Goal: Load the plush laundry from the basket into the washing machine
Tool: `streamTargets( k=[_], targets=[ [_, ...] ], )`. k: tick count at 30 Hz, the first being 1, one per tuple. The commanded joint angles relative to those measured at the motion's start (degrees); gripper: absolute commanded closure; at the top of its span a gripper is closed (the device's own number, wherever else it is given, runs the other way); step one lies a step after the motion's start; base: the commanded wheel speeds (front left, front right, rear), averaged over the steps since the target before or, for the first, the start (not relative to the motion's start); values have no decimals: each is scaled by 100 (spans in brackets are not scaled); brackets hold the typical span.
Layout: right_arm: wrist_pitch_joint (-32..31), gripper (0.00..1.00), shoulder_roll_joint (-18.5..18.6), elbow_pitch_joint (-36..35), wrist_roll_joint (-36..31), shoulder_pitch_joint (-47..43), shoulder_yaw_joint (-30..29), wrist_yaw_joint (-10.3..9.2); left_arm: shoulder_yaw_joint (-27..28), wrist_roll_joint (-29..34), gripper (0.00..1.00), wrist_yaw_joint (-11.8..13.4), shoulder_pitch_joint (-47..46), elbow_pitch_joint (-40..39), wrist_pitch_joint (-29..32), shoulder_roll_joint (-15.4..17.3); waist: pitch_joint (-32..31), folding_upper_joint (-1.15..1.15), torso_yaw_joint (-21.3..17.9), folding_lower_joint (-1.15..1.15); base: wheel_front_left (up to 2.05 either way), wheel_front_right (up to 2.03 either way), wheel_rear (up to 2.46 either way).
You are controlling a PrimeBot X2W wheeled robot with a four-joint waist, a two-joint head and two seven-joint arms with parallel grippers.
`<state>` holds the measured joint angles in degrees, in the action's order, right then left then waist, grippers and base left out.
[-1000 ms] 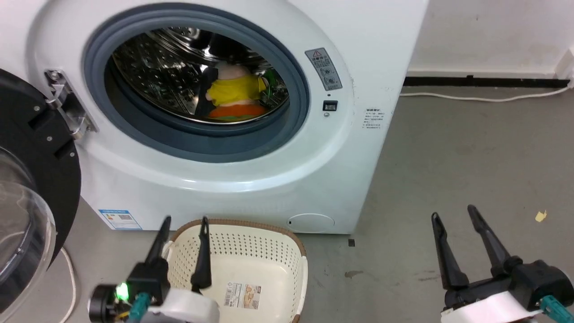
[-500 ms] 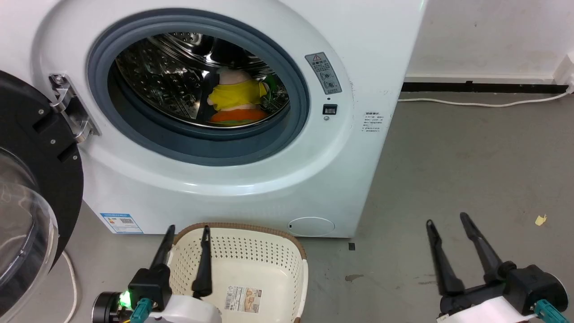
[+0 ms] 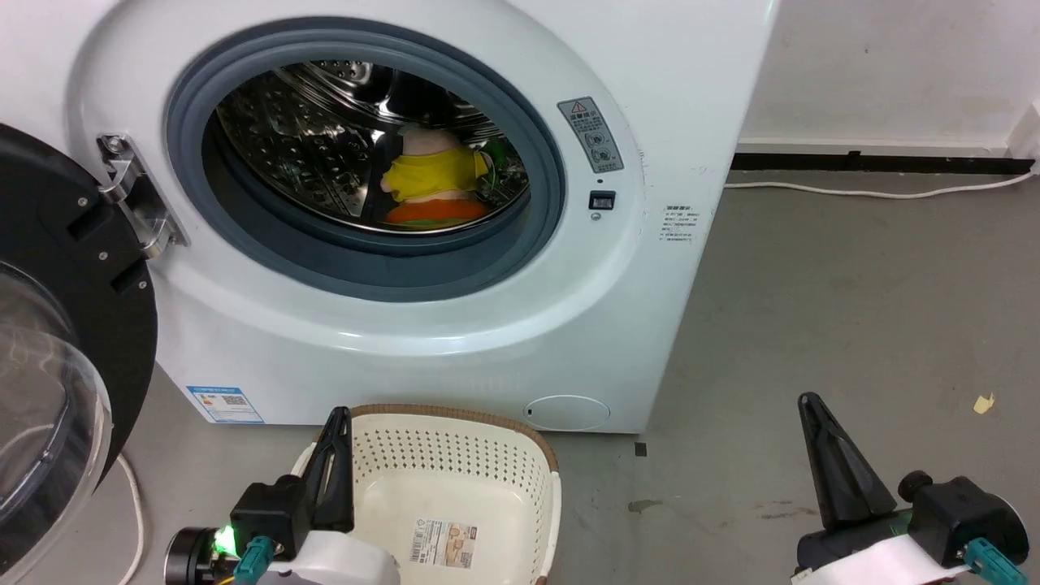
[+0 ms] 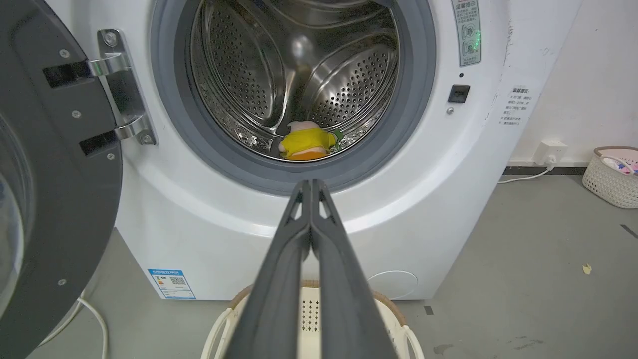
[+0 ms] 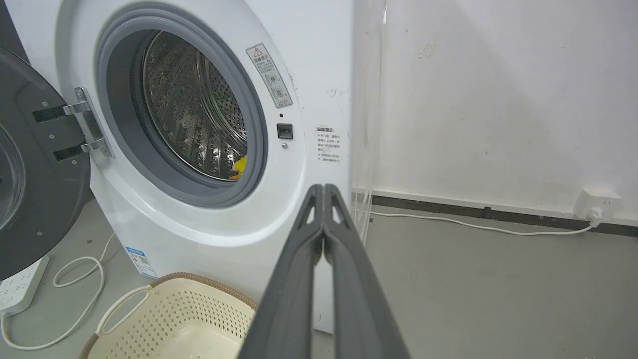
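The white washing machine stands with its black-rimmed door swung open to the left. Inside the steel drum lie the pale pink plush in a yellow shirt and, under it, the orange burger plush; both also show in the left wrist view as the plush laundry. The cream basket sits on the floor before the washer, holding just a paper label. My left gripper is shut with nothing in it over the basket's left rim. My right gripper is shut and holds nothing, over bare floor at the lower right.
A white cable runs along the wall base to a socket. A power strip and looped cord lie left of the washer. Another basket stands far right. A paper scrap lies on the grey floor.
Both grippers have gone from open to shut, with nothing between the fingers. The head view has shifted slightly.
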<state>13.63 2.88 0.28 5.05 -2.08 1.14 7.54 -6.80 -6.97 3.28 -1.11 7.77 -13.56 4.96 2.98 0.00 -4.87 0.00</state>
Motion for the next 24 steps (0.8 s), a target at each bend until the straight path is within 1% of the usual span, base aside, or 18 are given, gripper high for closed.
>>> streamTargets(
  k=[1, 24],
  targets=[
    [-33, 100, 0, -3, -17, 18, -7, -1, 23, 45, 100, -29, 11, -39, 33, -4, -4, 0, 7, 0, 0, 0, 0],
    [-292, 100, 0, -8, -112, 55, -28, -1, 151, 172, 100, -87, 30, -183, 290, -44, -61, 0, 100, 0, 0, 0, 0]
  ],
)
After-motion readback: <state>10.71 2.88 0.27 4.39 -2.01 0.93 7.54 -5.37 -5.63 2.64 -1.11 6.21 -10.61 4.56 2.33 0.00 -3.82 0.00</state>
